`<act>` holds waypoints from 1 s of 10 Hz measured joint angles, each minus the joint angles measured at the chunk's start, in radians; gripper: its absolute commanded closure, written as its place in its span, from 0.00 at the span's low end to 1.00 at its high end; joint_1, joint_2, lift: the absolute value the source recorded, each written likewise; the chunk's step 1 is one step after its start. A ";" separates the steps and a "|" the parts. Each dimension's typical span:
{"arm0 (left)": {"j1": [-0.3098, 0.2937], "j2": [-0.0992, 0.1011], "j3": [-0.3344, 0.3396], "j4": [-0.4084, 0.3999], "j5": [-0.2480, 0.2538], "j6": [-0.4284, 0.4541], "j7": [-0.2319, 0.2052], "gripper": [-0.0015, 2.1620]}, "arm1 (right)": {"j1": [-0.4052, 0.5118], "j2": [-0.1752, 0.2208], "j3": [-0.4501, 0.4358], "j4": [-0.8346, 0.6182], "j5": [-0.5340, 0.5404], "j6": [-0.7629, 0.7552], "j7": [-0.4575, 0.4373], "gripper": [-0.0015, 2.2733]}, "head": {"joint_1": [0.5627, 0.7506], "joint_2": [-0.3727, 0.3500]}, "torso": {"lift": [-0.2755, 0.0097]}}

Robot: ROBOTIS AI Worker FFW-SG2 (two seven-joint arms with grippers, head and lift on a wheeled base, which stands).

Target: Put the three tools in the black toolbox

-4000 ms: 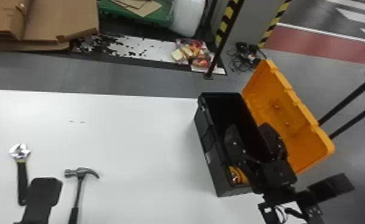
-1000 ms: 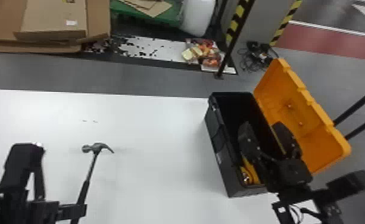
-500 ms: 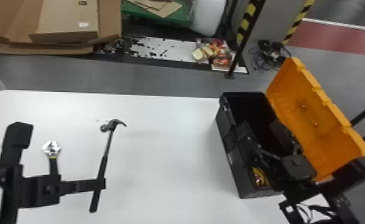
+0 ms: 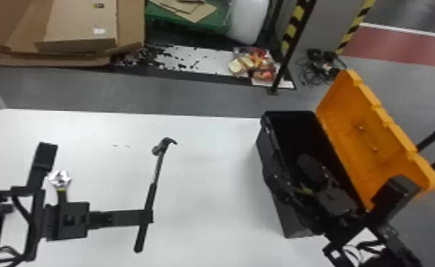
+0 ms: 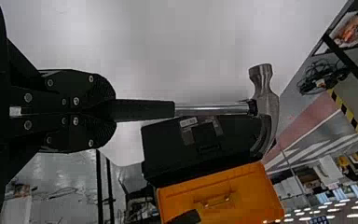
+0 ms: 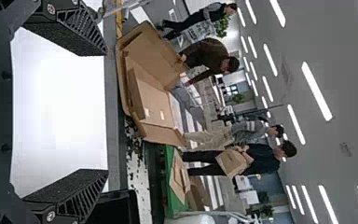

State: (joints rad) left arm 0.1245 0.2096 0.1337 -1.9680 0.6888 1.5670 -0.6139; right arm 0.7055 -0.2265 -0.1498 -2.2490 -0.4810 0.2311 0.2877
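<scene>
In the head view, my left gripper (image 4: pixel 149 216) is shut on the black handle of the hammer (image 4: pixel 156 174), over the table left of the toolbox. The left wrist view shows the hammer (image 5: pixel 265 100) sticking straight out of my left gripper (image 5: pixel 115 111). An adjustable wrench (image 4: pixel 60 180) lies left of the hammer, its handle partly hidden by my left arm. The black toolbox (image 4: pixel 275 199) stands with its orange lid (image 4: pixel 369 142) raised. Something yellow (image 4: pixel 305 191) shows inside it. My right gripper (image 4: pixel 292 165) is over the box, open; in its wrist view, the right gripper (image 6: pixel 106 112) holds nothing.
The white table (image 4: pixel 209 170) spreads between hammer and toolbox. My right arm (image 4: pixel 337 204) crosses the box's near end. Beyond the table are cardboard boxes (image 4: pixel 81 25), a striped post (image 4: pixel 292 39) and cables (image 4: pixel 321 67) on the floor.
My left gripper has gone from near the wrench to the hammer, closed on its handle and shifted it right. The head view has swung left. My right gripper has shifted slightly left.
</scene>
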 measured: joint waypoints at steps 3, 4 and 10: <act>0.025 -0.002 -0.053 -0.015 -0.042 -0.023 -0.036 0.82 | -0.048 -0.002 -0.019 -0.009 0.008 0.205 0.035 0.05 | 0.70 0.19 | 0.77; 0.030 -0.002 -0.064 -0.019 -0.056 -0.027 -0.044 0.82 | -0.074 -0.002 -0.022 -0.009 0.001 0.307 0.055 0.05 | 0.70 0.19 | 0.77; 0.009 -0.001 -0.140 -0.090 -0.179 -0.048 -0.110 0.82 | -0.184 -0.005 -0.014 -0.020 -0.011 0.613 0.086 0.05 | 0.70 0.22 | 0.77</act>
State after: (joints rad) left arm 0.1334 0.2086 -0.0060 -2.0577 0.5093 1.5194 -0.7240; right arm 0.5220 -0.2318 -0.1637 -2.2687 -0.4921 0.8445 0.3742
